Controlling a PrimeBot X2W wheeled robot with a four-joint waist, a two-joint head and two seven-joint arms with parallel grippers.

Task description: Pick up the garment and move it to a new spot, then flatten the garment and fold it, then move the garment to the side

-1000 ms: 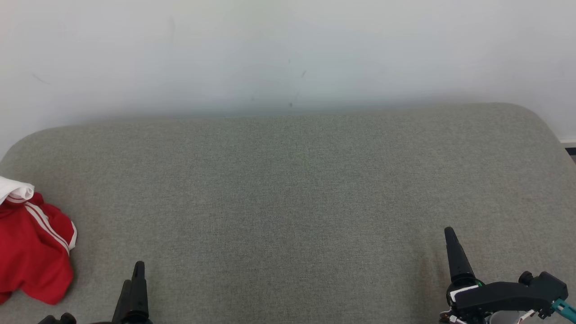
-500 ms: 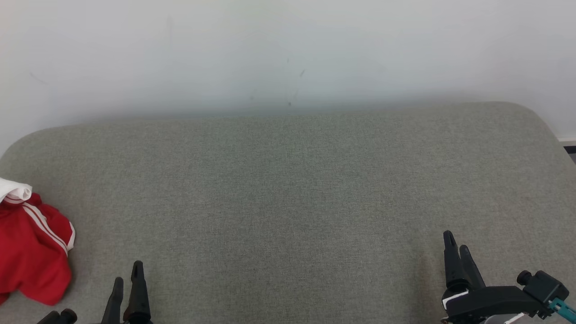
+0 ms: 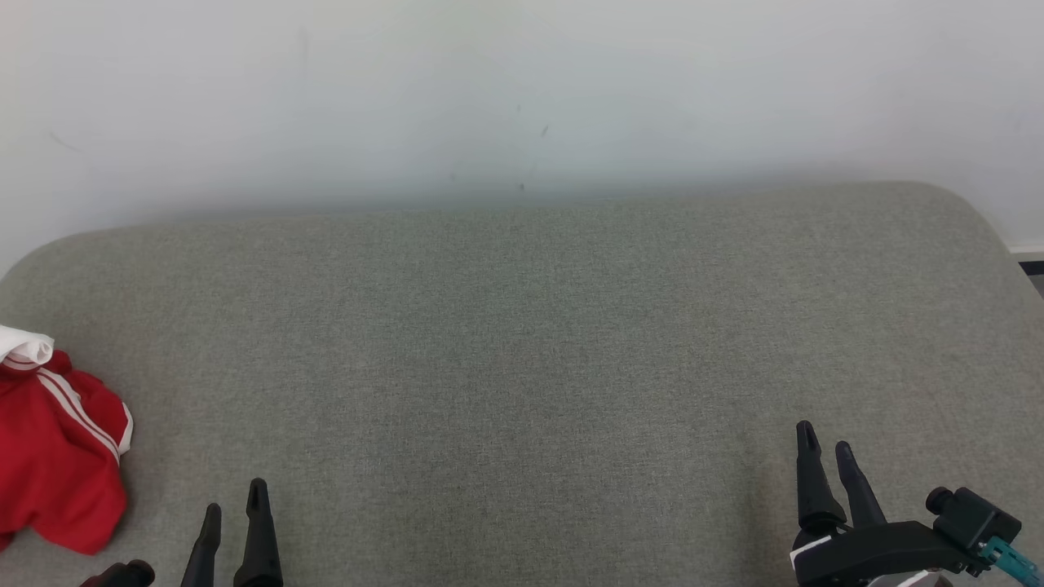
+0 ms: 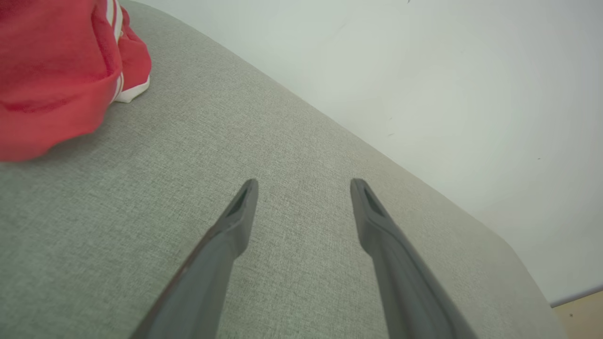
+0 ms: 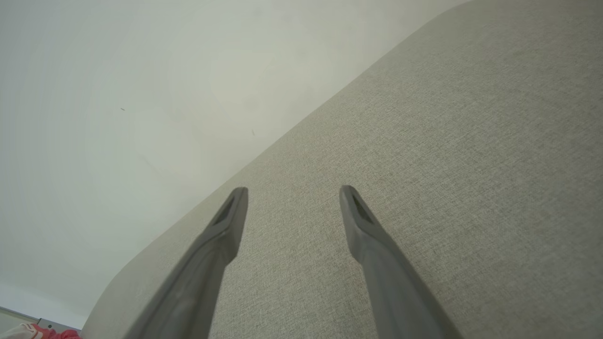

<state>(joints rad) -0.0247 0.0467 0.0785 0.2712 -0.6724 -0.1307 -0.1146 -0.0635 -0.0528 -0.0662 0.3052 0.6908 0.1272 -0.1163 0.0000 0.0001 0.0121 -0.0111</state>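
The left gripper stands over the grey fabric surface, its two dark fingers spread apart with nothing between them but bare weave. The garment, red with white stripes, lies bunched at the upper left, resting on the surface and well apart from the fingertips; a white edge shows at its lower right fold. A pale wall runs behind the rounded far edge. A strip of tan floor appears at the lower right corner.

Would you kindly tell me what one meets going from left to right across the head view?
Red garment → left gripper → right gripper.
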